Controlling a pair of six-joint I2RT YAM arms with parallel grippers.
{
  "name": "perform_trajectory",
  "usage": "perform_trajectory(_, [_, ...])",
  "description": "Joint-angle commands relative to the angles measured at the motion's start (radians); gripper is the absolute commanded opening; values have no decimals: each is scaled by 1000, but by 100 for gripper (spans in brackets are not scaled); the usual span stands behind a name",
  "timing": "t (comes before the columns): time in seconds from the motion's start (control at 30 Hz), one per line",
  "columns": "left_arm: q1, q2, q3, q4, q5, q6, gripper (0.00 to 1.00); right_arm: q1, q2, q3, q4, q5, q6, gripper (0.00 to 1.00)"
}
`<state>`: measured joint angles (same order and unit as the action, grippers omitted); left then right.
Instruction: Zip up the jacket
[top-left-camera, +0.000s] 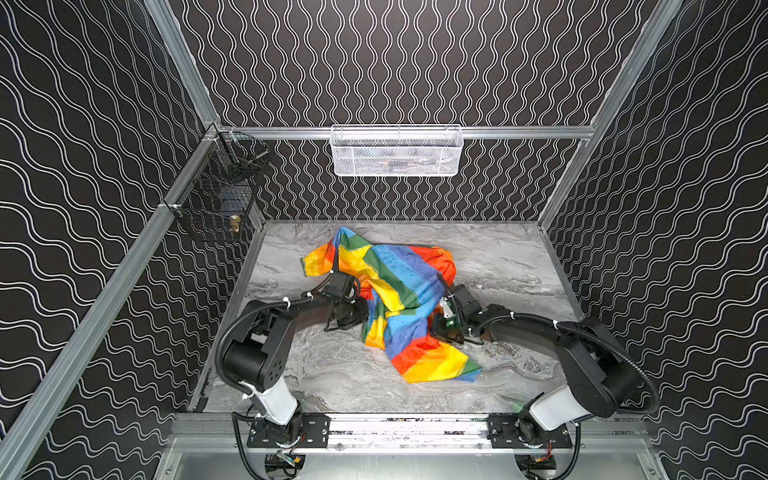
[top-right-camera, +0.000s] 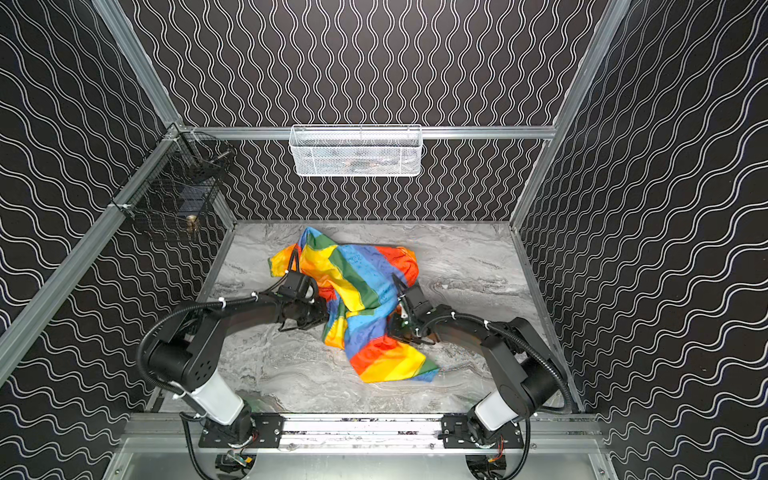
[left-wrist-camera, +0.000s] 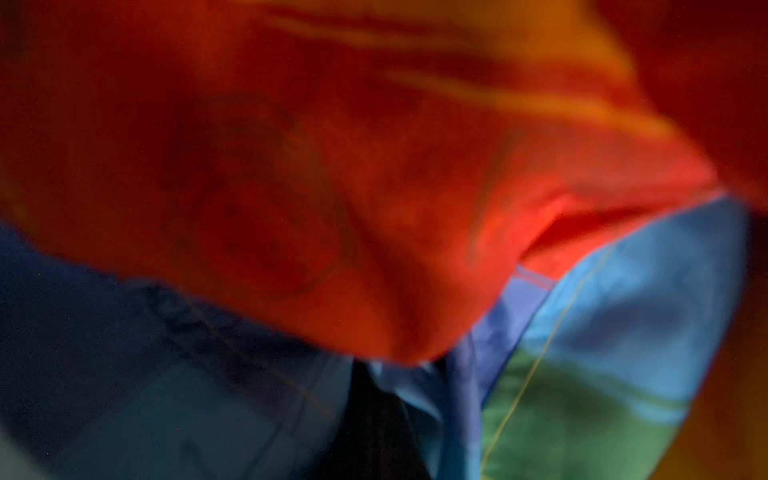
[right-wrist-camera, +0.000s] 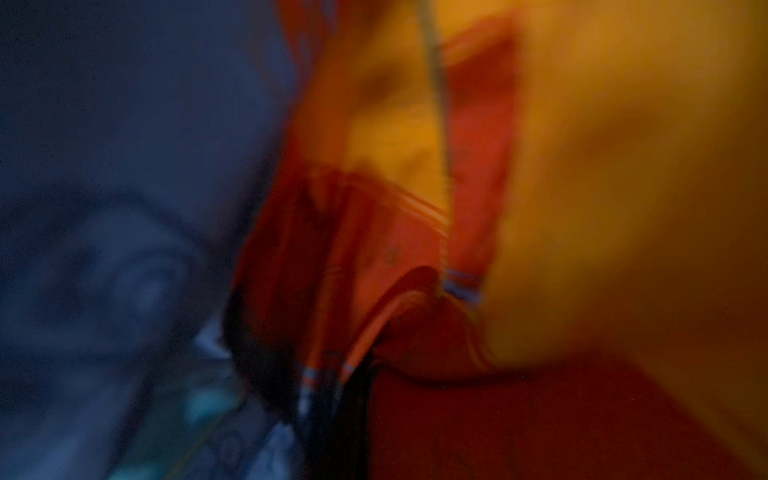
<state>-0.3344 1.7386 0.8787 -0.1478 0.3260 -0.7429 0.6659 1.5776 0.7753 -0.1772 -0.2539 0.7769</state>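
The jacket (top-left-camera: 399, 286) is being held crumpled in the middle of the table (top-left-camera: 498, 266); the zipper is hidden. Step: grasping to spread it. A fold is being pinched by the fully closed left gripper (top-left-camera: 358, 316). The right gripper (top-left-camera: 436, 328) is buried in cloth and its opening cannot be told. Next: the front edges must be exposed.

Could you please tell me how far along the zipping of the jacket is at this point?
Done: nothing of the zipping shows; the thin rainbow-striped jacket lies crumpled on the grey marble-patterned table, with no closed zipper visible. In hand: the left gripper is shut, apparently on a fold; the right gripper is buried in fabric opposite, its grip unclear. Still to do: spread the front, find the zipper, pull it up.
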Motion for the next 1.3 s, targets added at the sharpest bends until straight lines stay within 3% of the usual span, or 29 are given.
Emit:
perform_trajectory(0.0, [53,62,73,-114,-16,64,3,94,43,61,58,15,82,10])
perform_trajectory(0.17, [131,62,178,-192,-15,105,13,177,97,172,1,52,81,14])
perform_trajectory(0.3, [170,-56,171,-250,-16,128,35,176,43,177,-66,115,75,45])
perform_trajectory(0.43, [191,-208,78,-277,5,123,53,176,-57,156,-149,191,43,60])
perform_trajectory(0.7, [198,-506,-193,-272,104,33,66,138,-224,147,-283,363,-46,85])
perform_trajectory(0.87, [195,-589,-337,-188,138,-48,69,132,-166,215,-295,281,-115,85])
perform_trajectory(1.27, [196,-391,-322,19,146,-90,69,373,4,193,-171,208,-17,83])
